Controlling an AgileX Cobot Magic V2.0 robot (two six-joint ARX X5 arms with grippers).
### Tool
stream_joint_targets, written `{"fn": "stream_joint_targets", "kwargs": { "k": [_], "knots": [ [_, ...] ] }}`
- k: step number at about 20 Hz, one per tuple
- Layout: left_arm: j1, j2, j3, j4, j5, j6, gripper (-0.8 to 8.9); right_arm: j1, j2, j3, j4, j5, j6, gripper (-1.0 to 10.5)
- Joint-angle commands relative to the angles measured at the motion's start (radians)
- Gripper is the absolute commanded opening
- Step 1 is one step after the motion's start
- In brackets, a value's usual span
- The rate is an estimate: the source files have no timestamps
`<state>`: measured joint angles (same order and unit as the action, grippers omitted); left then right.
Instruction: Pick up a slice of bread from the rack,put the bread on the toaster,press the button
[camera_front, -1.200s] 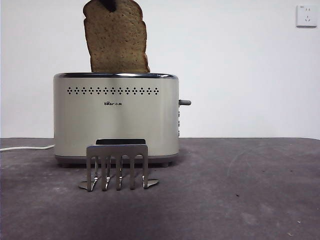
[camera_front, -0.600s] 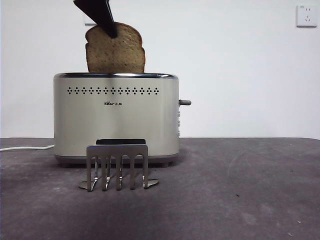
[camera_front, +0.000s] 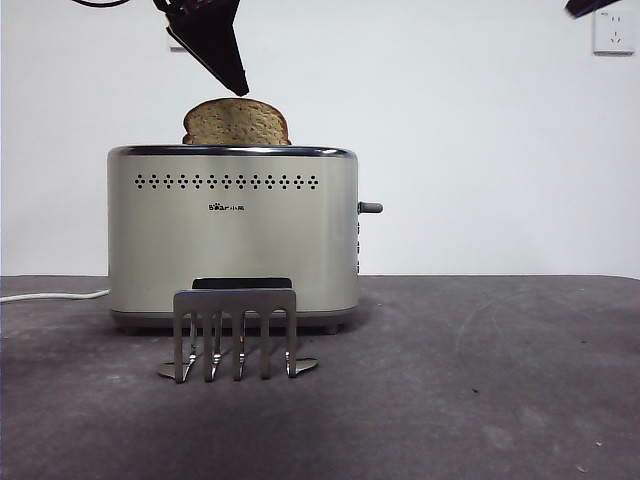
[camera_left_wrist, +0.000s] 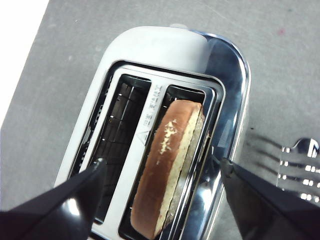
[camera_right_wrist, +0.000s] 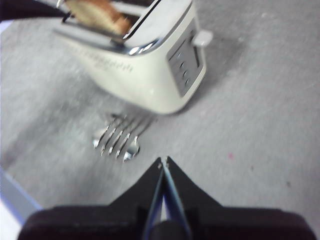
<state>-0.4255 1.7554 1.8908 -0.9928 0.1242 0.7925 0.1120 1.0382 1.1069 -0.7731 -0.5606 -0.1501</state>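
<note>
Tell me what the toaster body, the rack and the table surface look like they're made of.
Toaster: cream-beige body with a satin sheen, probably painted metal or plastic; its rim looks like polished chrome, mirror-bright in the left wrist view.
Rack: brushed steel by its look, grey with fine highlights and glinting prongs.
Table: dark grey and matte with mottled scuff marks, possibly a felt or rubber mat; the material cannot be settled.

We count one boxy cream-beige toaster with a chrome rim (camera_front: 232, 232), with two top slots. One domed wholegrain slice of bread with a dark brown crust (camera_left_wrist: 167, 167) sits in one slot, directly below the left gripper (camera_left_wrist: 161, 170). There is one small brushed-steel comb-like rack (camera_front: 235, 333), one short dark-grey lever button (camera_front: 370, 208), and two grippers, the right gripper (camera_right_wrist: 163, 162) included.
</note>
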Motion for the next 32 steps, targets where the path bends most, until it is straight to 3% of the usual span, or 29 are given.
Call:
{"fn": "stream_joint_targets", "kwargs": {
  "k": [1,6,10,15,32],
  "knots": [
    [0.002,-0.040,-0.005,0.024,-0.013,-0.094,3.82,0.002,0.053,0.002,0.096,-0.068,0.055,-0.1],
    [0.002,-0.182,-0.005,0.008,-0.018,-0.378,3.82,0.026,0.220,0.003,0.430,-0.163,0.256,-0.1],
    [0.000,-0.303,-0.005,-0.056,-0.002,-0.534,3.82,0.062,0.380,0.018,0.632,-0.174,0.375,-0.1],
    [0.000,-0.380,-0.005,-0.111,0.091,-0.585,3.82,0.097,0.528,0.100,0.669,-0.174,0.386,-0.1],
    [0.000,-0.454,-0.005,-0.180,0.118,-0.618,3.81,0.127,0.908,0.351,0.691,-0.135,0.392,-0.1]
  ]
}}
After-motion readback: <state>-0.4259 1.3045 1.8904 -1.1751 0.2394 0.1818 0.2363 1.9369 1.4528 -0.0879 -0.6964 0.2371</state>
